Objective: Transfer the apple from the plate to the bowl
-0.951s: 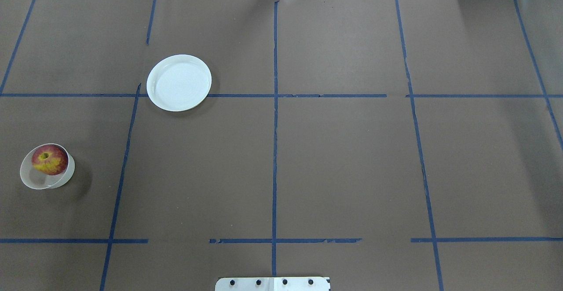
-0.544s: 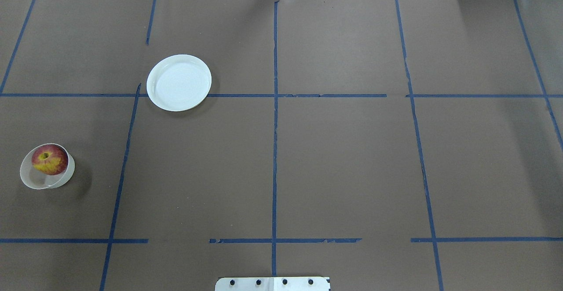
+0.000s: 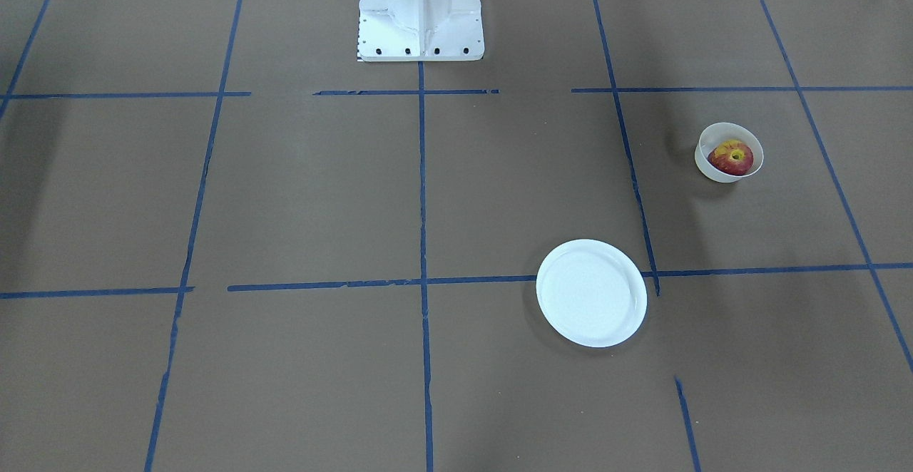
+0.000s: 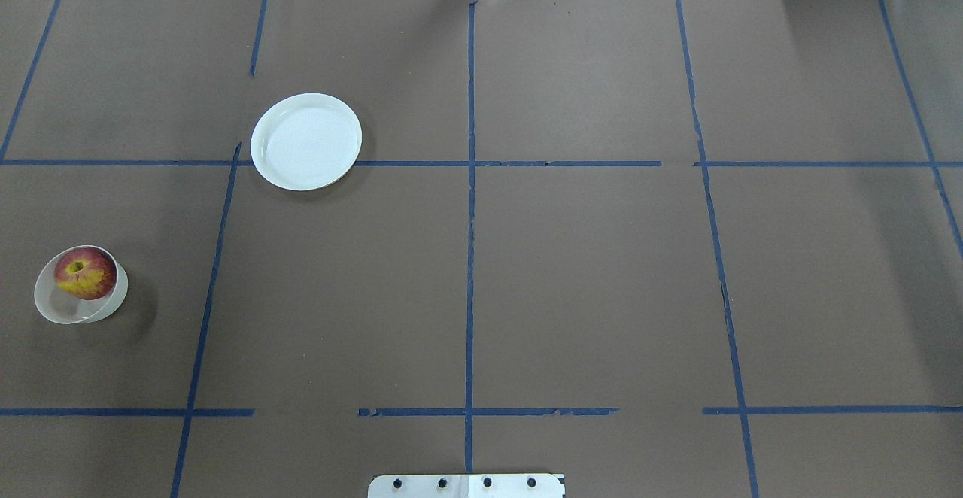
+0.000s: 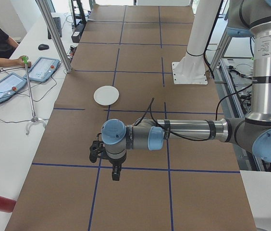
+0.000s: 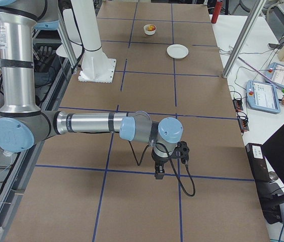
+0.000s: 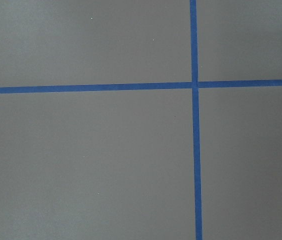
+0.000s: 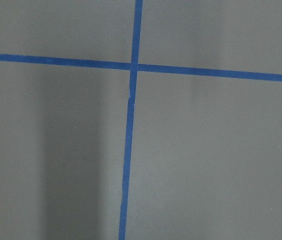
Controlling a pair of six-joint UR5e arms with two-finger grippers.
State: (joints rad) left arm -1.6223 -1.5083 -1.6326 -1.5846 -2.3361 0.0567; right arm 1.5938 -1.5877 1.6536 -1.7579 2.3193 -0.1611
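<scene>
The small round red apple with a yellow patch at its stem (image 4: pixel 85 274) sits inside the small deep off-white bowl (image 4: pixel 53 308), against the wall that is farther from the robot. The bowl stands on the robot's left, close to the left edge of the overhead view. The flat round white plate (image 4: pixel 306 141) lies farther out from the robot and nearer the middle, well apart from the bowl. It sits across a blue tape line (image 4: pixel 470 257) on the brown paper table cover (image 4: pixel 602 295).

The front-facing view shows the same pair from across the table, with the apple (image 3: pixel 732 157) stem-up in the bowl (image 3: pixel 713 171) and the plate (image 3: pixel 591 293) showing its whole face. It also shows the white pedestal base (image 3: pixel 421 12). Neither of these views shows an arm.

Only the side views do. From the left end, the left arm (image 5: pixel 188 130) reaches out level over the table, and the left gripper (image 5: pixel 116 176) points down above a tape crossing. The plate (image 5: pixel 106 95) lies well beyond it, and the bowl cannot be made out there. From the right end, the right arm (image 6: pixel 91 122) does likewise with the right gripper (image 6: pixel 159 174), while the bowl (image 6: pixel 150 30) and plate (image 6: pixel 177 51) are small at the far end. Whether either gripper's jaws stand apart or together cannot be told. Each wrist view shows only brown paper and crossing tape.

Brown paper runs wide between bowl and plate, and wider still to the right.
</scene>
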